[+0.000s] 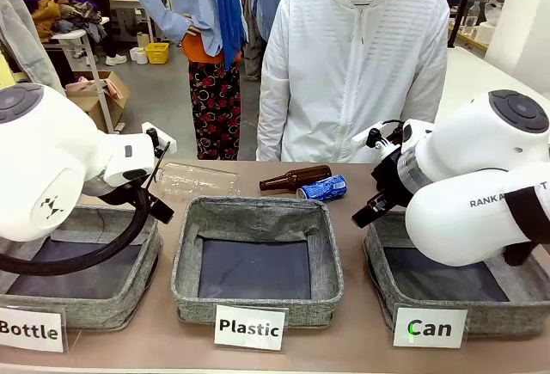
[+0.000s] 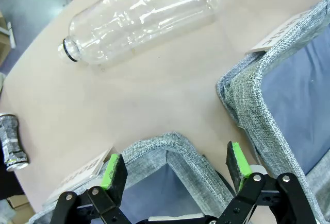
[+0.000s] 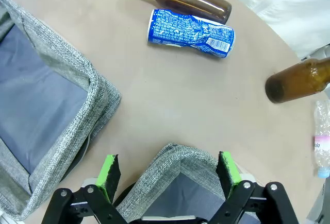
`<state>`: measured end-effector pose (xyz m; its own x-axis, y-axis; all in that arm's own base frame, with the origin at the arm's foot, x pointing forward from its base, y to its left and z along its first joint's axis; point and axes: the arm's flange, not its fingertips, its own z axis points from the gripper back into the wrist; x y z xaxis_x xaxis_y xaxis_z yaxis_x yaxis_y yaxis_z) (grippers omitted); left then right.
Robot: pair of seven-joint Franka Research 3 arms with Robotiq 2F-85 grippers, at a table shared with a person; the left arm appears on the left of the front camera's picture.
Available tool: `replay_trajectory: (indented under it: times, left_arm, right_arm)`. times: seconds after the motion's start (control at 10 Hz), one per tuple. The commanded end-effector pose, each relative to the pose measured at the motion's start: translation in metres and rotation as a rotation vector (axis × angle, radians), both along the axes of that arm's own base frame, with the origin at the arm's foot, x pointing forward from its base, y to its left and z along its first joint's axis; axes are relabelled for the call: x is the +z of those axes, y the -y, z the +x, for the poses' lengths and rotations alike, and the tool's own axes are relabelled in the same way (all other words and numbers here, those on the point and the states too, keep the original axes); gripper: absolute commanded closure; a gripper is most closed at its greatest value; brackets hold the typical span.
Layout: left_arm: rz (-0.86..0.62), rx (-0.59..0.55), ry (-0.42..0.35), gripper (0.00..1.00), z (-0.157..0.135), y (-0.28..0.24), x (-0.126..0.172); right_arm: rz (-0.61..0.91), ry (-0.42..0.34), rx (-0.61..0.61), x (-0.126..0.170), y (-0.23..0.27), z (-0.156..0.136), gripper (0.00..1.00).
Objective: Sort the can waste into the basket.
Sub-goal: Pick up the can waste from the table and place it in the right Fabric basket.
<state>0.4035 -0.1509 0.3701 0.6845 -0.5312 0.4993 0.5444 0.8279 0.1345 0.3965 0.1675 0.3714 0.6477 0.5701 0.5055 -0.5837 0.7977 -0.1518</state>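
Front: the blue can lies on the desk behind the Plastic basket, just beside a brown bottle. The Can basket stands to the right.

Left wrist: the left fingers are released, spread above a basket corner. The black can lies at the desk's edge, well apart from a clear bottle.

Right wrist: the right fingers are released above the Can basket's corner, with the blue can lying beyond.
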Motion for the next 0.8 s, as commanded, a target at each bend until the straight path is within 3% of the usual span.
replay_trajectory:
  times: [0.0,0.2,0.3,0.4,0.5,0.6,0.7]
  left_arm:
    - [0.0,-0.001,0.0,0.0,0.0,0.0,0.0]
    - [0.0,-0.001,0.0,0.0,0.0,0.0,0.0]
    - [0.0,0.0,0.0,0.0,0.0,0.0,0.0]
    - [-0.054,-0.02,0.039,0.0,-0.016,0.003,0.037]
    - [-0.094,0.038,0.097,0.0,-0.036,0.004,0.076]
    - [-0.146,0.085,0.152,0.0,-0.059,0.004,0.112]
    - [-0.188,0.12,0.153,0.0,-0.085,-0.003,0.142]
  right_arm:
    - [0.001,0.0,-0.001,0.0,0.0,0.0,0.0]
    - [0.0,0.0,0.0,0.0,0.0,0.0,0.0]
    - [-0.022,-0.04,0.037,0.013,-0.001,-0.006,0.0]
    - [-0.015,0.018,0.021,0.044,-0.003,-0.019,0.0]
    - [0.009,0.063,-0.061,0.079,-0.005,-0.036,0.0]
    - [0.091,0.066,-0.071,0.113,-0.004,-0.057,0.0]
    - [0.158,0.054,-0.111,0.139,0.001,-0.077,0.0]
